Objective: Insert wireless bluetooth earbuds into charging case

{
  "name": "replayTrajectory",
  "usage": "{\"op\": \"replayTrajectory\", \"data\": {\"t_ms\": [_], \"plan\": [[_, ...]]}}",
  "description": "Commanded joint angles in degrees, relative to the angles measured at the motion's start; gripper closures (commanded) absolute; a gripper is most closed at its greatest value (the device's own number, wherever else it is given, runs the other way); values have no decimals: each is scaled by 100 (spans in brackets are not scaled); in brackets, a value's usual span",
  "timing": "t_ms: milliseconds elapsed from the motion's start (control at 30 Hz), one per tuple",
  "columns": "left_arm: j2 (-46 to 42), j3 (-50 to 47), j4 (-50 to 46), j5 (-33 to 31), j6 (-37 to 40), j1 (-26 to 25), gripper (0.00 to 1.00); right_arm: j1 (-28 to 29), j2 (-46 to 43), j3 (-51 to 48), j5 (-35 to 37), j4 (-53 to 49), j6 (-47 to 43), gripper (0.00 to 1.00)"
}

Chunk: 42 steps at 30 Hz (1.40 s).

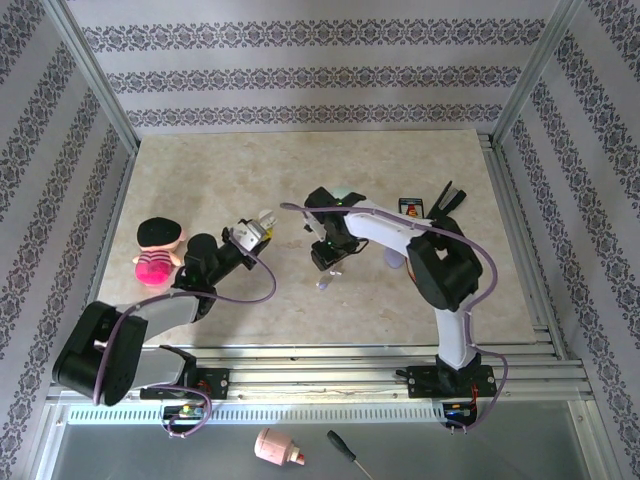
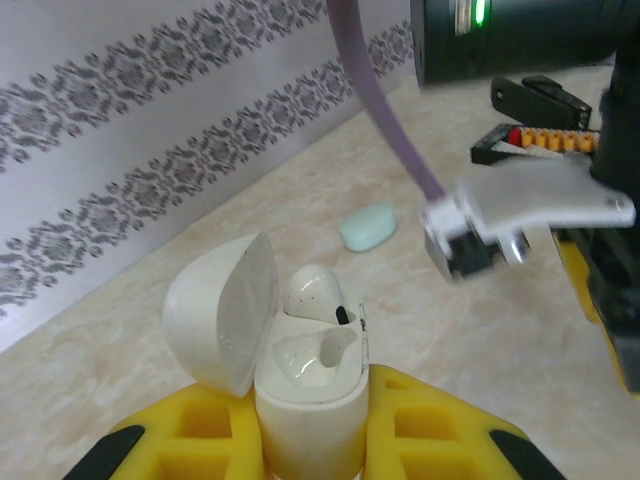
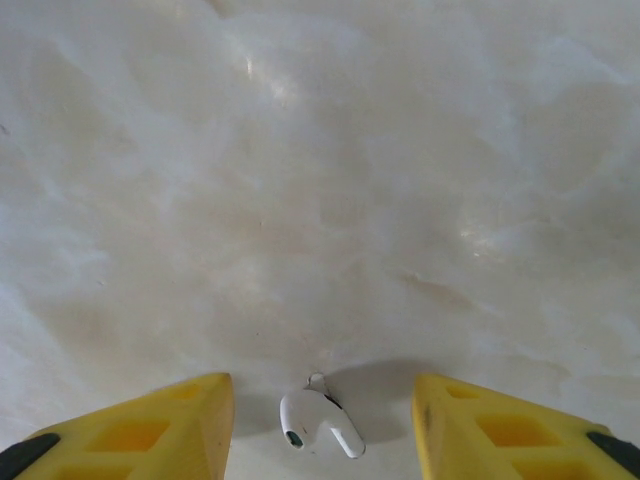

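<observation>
My left gripper [image 2: 310, 425] is shut on a white charging case [image 2: 312, 400], held upright with its lid [image 2: 222, 310] swung open to the left. One white earbud [image 2: 312, 292] sits in the far slot; the near slot [image 2: 312, 355] is empty. From above, the left gripper [image 1: 258, 232] and case [image 1: 264, 226] are left of the table's middle. My right gripper [image 3: 321, 392] points down at the table, open, its yellow fingers [image 3: 170, 425] either side of a loose white earbud [image 3: 318, 424] lying flat, touching neither. The right gripper [image 1: 328, 266] hangs just right of the case.
A pale green case [image 2: 368, 226] lies on the marble table [image 1: 200, 180] behind the held case. A plush doll [image 1: 158, 250] lies at the left edge. A black box [image 1: 411, 206] and a black clip [image 1: 447, 197] sit at the back right. A screwdriver [image 1: 345, 450] lies below the rail.
</observation>
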Motion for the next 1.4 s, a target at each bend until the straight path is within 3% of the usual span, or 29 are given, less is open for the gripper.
{"op": "replayTrajectory", "data": {"t_ms": [0,467,1133,1367], "plan": [[-383,-167,-93,-203,-53,115,100,223,412,598,557,-1379,-566,51],[-1024,-411,-623,-452,100,194,100,548,1404,1839,997,-2435,-710,60],[-735,-349,-506,-220,103,203,100,536,1832,1956,1124,-2272,-535,75],[-703,-305,-594,-10,161,202,100,477,1615,1774,1196,-2039,-389,81]]}}
